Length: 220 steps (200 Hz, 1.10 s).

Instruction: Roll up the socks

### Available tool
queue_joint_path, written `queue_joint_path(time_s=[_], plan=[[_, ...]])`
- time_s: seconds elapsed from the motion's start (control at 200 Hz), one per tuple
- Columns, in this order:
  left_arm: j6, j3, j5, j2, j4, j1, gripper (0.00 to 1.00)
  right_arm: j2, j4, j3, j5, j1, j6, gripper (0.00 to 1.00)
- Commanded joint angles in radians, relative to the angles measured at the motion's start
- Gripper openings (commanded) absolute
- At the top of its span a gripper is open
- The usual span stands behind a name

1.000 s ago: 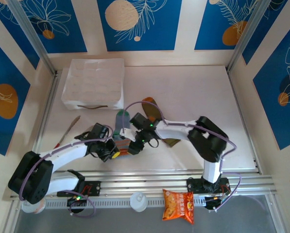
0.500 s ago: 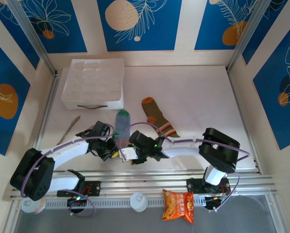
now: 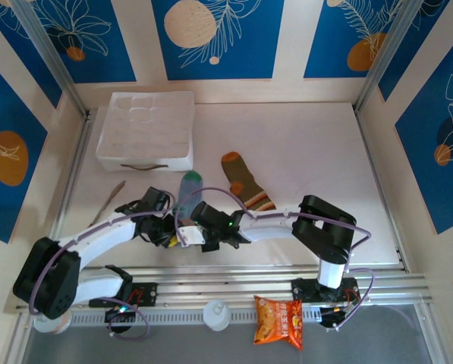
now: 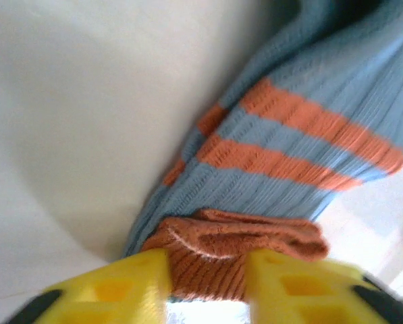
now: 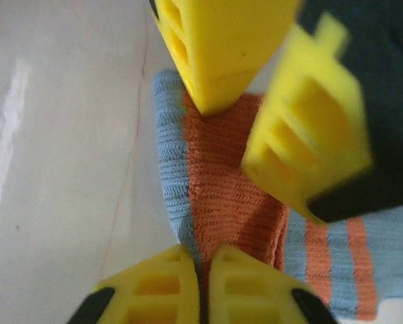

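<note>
one grey-blue sock (image 3: 190, 186), one olive-brown sock (image 3: 246, 183), one snack packet (image 3: 279, 321).

The left gripper (image 3: 171, 233) and right gripper (image 3: 191, 236) meet at the near end of the grey-blue sock (image 3: 190, 188). The olive-brown sock (image 3: 246, 183) lies apart, to its right.

Bright even light, blurred wrist close-ups

The grey-blue sock (image 4: 289, 145) has orange stripes and an orange ribbed cuff. The olive-brown sock (image 3: 245, 184) has an orange end and striped bands. The left gripper (image 4: 208, 273) and the right gripper (image 5: 202, 270) are yellow. The tabletop (image 3: 317, 144) is white.
</note>
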<state>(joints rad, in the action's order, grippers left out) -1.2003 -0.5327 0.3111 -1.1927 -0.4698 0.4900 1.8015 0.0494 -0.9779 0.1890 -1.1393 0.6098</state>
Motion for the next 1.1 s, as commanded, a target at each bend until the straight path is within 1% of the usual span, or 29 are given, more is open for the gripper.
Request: queue_joint_path(time_s=[0.0, 0.085, 0.21, 0.38, 0.45, 0.545, 0.645, 0.735, 0.875, 0.98, 1.095], plan=[[-0.037, -0.037, -0.033, 0.106, -0.141, -0.025, 0.49, 0.047, 0.141, -0.013, -0.098, 0.016, -0.116, 0.01], [-0.092, -0.019, -0.025, 0.16, -0.167, -0.036, 0.51, 0.066, 0.174, -0.026, -0.16, 0.027, -0.168, 0.0], [-0.19, 0.026, 0.007, 0.208, -0.159, -0.036, 0.51, 0.098, 0.195, -0.041, -0.198, 0.033, -0.215, 0.0], [-0.278, 0.038, 0.005, 0.256, -0.162, -0.036, 0.53, 0.144, 0.238, -0.076, -0.252, 0.053, -0.248, 0.0], [-0.297, 0.017, -0.009, 0.254, -0.234, -0.036, 0.54, 0.159, 0.257, -0.092, -0.264, 0.058, -0.261, 0.0], [-0.293, -0.021, -0.061, 0.26, -0.358, -0.036, 0.55, 0.177, 0.277, -0.108, -0.281, 0.065, -0.276, 0.0], [-0.309, -0.023, -0.09, 0.274, -0.391, -0.038, 0.55, 0.184, 0.282, -0.108, -0.291, 0.073, -0.299, 0.0], [-0.324, -0.011, -0.084, 0.27, -0.357, -0.04, 0.55, 0.187, 0.277, -0.094, -0.285, 0.074, -0.31, 0.0], [-0.338, -0.002, -0.074, 0.226, -0.26, -0.048, 0.54, 0.165, 0.228, -0.05, -0.22, 0.063, -0.315, 0.0], [-0.339, -0.018, -0.056, 0.188, -0.216, -0.094, 0.53, 0.148, 0.202, -0.029, -0.153, 0.058, -0.31, 0.0], [-0.349, -0.033, 0.0, 0.148, -0.19, -0.157, 0.51, 0.138, 0.199, -0.025, -0.134, 0.068, -0.312, 0.0]])
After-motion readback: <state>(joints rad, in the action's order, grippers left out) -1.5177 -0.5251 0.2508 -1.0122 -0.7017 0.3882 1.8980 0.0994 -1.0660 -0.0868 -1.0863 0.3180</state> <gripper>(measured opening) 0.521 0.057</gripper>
